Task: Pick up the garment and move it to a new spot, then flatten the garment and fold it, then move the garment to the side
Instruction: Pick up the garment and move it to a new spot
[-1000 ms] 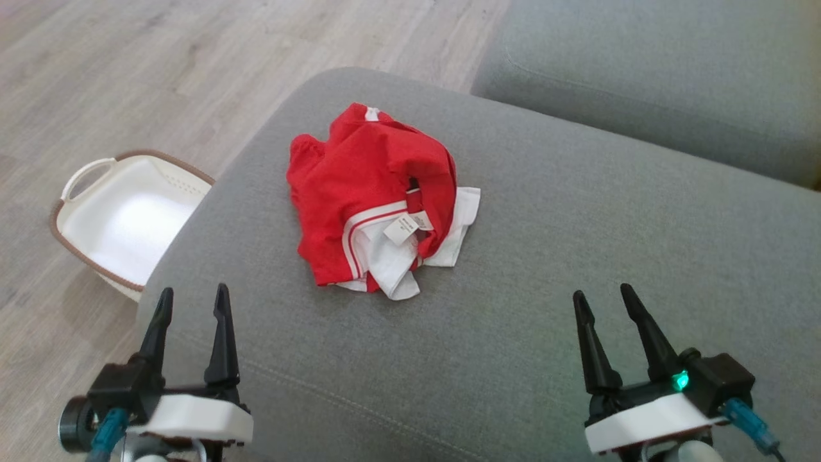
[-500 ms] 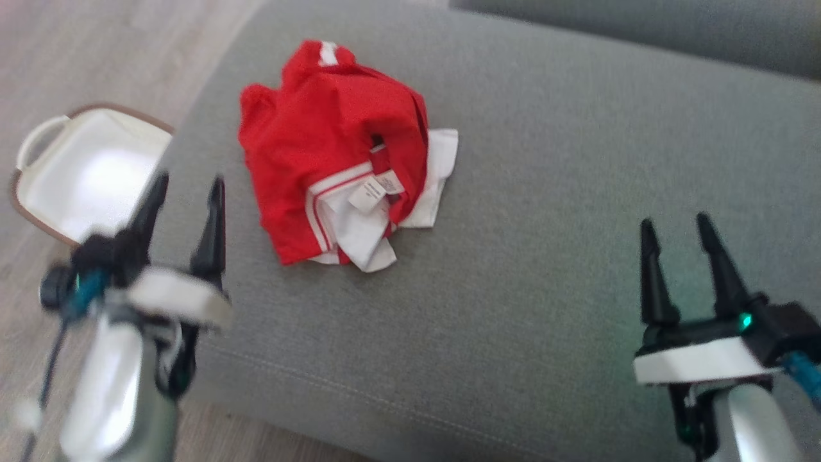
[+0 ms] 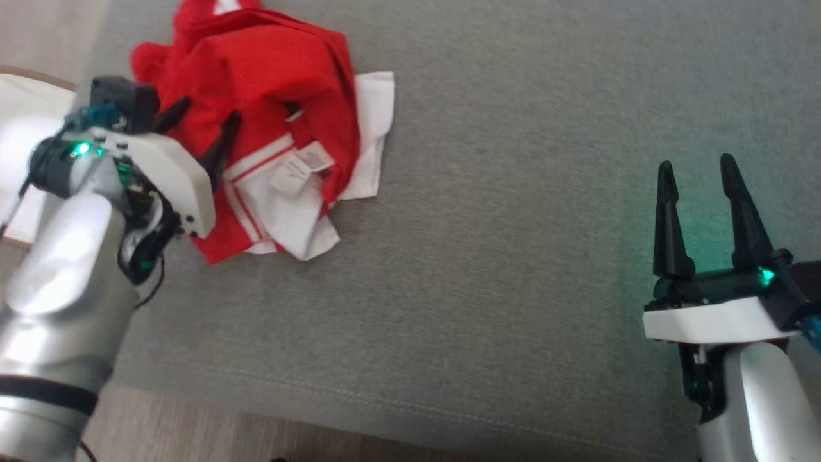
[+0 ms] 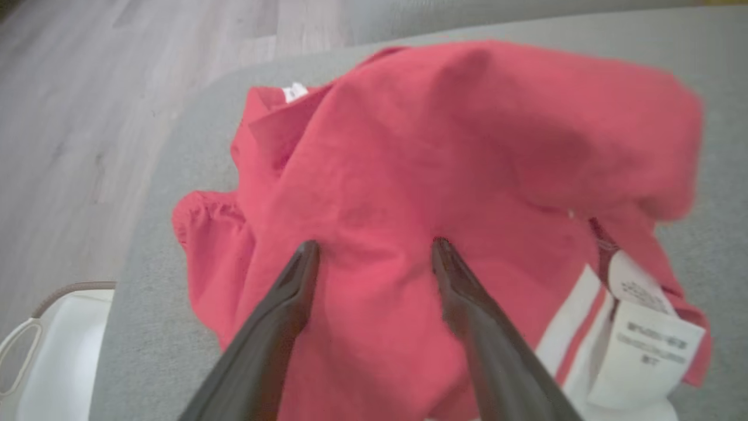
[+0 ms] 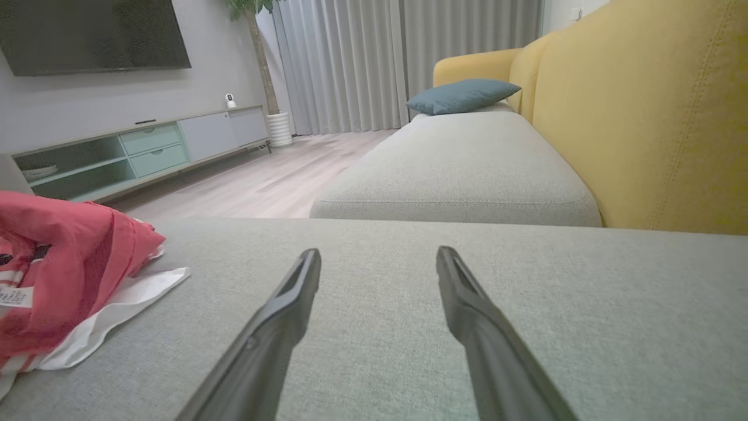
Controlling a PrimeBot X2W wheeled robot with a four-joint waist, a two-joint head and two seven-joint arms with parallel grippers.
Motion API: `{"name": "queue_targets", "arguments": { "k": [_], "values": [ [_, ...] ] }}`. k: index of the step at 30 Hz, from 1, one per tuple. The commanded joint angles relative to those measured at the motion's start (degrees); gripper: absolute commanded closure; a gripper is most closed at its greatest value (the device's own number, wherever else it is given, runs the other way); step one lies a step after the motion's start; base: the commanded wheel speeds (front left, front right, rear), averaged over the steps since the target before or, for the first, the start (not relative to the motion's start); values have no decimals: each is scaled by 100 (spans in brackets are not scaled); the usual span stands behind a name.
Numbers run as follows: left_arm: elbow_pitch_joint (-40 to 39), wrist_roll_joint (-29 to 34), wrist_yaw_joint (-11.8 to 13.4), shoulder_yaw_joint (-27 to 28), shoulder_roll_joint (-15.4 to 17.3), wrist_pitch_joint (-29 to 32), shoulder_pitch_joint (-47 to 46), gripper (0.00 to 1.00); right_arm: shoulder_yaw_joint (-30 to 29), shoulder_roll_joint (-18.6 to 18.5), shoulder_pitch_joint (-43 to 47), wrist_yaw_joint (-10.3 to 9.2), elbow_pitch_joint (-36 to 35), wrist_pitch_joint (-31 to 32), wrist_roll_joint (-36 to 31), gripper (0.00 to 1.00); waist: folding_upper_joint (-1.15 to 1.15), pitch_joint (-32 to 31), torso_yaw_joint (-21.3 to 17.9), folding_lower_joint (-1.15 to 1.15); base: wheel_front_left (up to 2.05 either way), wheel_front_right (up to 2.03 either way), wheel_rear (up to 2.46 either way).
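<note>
Up close on the grey sofa seat (image 3: pixel 513 256), my left gripper (image 3: pixel 211 109) stands with its two dark fingers spread wide, tips at the red cloth of the crumpled garment (image 3: pixel 256 70); nothing is pinched between them, and whether the tips press into the fabric I cannot tell. The garment, red with white trim and a white label (image 3: pixel 295 168) turned up, lies bunched near the seat's left edge. Just past that edge, on the wooden floor (image 4: pixel 87 117), sits a white laundry basket (image 3: pixel 29 75) with a brown rim (its pale inner wall and a looped handle are what I can see of it, not its floor). My right gripper (image 3: pixel 696 162), also spread with nothing between its fingers, hovers over bare seat well apart from the garment, on the far right. Its wrist camera looks along a second grey seat (image 5: pixel 456 169) toward a yellow backrest (image 5: pixel 643 117) and a blue-green pillow (image 5: pixel 461 95).
</note>
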Motion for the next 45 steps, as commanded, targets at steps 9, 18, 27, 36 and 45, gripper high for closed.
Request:
{"name": "queue_targets", "arguments": {
  "k": [9,18,27,36,45],
  "values": [
    [581,-996,8,-817,749,330,-892,44,163,-31,-278,-3,-277,-62,7,0,0,394,-442,-1,0,0,0],
    [1053,-1313,8,-1125,917,-684,-1235,100,175,-31,-250,-3,-185,-62,119,0,0,171,-489,-1,0,0,0],
    [581,-1121,359,-613,865,-1907,-1451,100,264,-31,-72,-3,10,-62,403,0,0,-591,-477,-1,0,0,0],
    [-1724,-484,1002,641,801,-1924,-646,100,349,-31,107,-3,95,-62,611,0,0,-1047,-540,-1,0,0,0],
    [-2410,-218,956,607,673,-1925,-199,100,406,-31,146,-3,104,-62,720,0,0,-1212,-738,-1,0,0,0]
  ]
}}
